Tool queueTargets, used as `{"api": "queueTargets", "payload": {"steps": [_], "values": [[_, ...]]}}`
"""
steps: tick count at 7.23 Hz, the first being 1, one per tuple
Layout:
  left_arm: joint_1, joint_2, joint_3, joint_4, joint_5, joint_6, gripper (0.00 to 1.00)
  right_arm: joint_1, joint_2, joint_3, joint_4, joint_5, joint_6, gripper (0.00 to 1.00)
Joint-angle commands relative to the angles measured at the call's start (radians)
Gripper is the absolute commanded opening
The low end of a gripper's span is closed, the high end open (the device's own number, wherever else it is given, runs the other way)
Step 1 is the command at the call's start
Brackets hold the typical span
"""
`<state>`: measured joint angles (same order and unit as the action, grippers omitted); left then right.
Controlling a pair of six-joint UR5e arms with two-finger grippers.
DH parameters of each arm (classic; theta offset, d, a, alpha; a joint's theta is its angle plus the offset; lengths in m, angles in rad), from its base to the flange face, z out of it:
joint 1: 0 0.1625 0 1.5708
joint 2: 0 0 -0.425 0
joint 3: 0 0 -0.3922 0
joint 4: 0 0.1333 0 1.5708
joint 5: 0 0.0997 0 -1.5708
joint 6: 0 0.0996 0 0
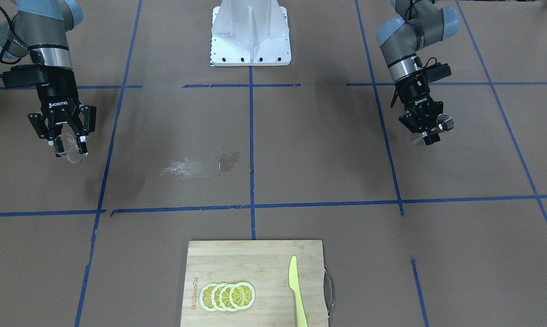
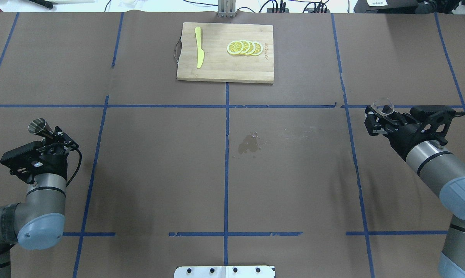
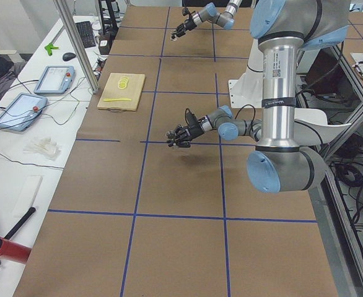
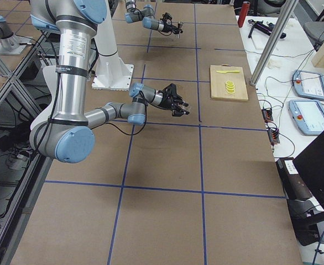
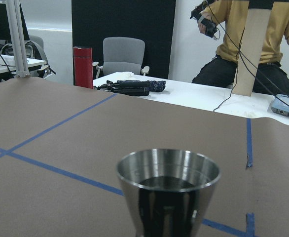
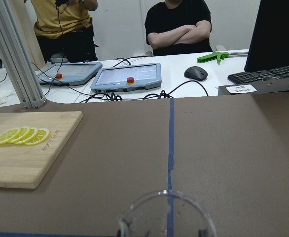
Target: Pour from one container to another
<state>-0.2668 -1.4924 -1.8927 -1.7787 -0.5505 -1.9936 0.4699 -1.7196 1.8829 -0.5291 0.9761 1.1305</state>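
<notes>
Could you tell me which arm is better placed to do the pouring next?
Left: the left gripper holds the jigger, liquid visible inside, while the right gripper holds the glass cup that receives it.

lower cone of jigger [image 5: 168, 192] cut off at bottom edge, glass cup [image 6: 166, 217] base likewise, knife [image 1: 296, 288] end cropped

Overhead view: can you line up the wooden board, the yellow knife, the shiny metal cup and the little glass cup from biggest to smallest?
1. wooden board
2. yellow knife
3. metal jigger and glass cup: they look about alike and both are partly hidden, so I won't rank them.
</notes>
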Motion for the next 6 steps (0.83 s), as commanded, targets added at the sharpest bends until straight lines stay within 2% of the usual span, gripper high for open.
{"api": "queueTargets", "payload": {"steps": [1,3,6], "values": [[0.004,0.003,0.039,0.010,0.088,-0.046,0.00,0.000,0.000,0.001,0.000,0.000,0.000,0.00],[0.014,0.003,0.075,0.010,0.156,-0.074,0.00,0.000,0.002,0.002,0.000,0.000,0.000,0.00],[0.026,0.000,0.115,0.010,0.199,-0.085,0.00,0.000,0.002,0.002,0.000,0.000,0.000,0.00]]}}
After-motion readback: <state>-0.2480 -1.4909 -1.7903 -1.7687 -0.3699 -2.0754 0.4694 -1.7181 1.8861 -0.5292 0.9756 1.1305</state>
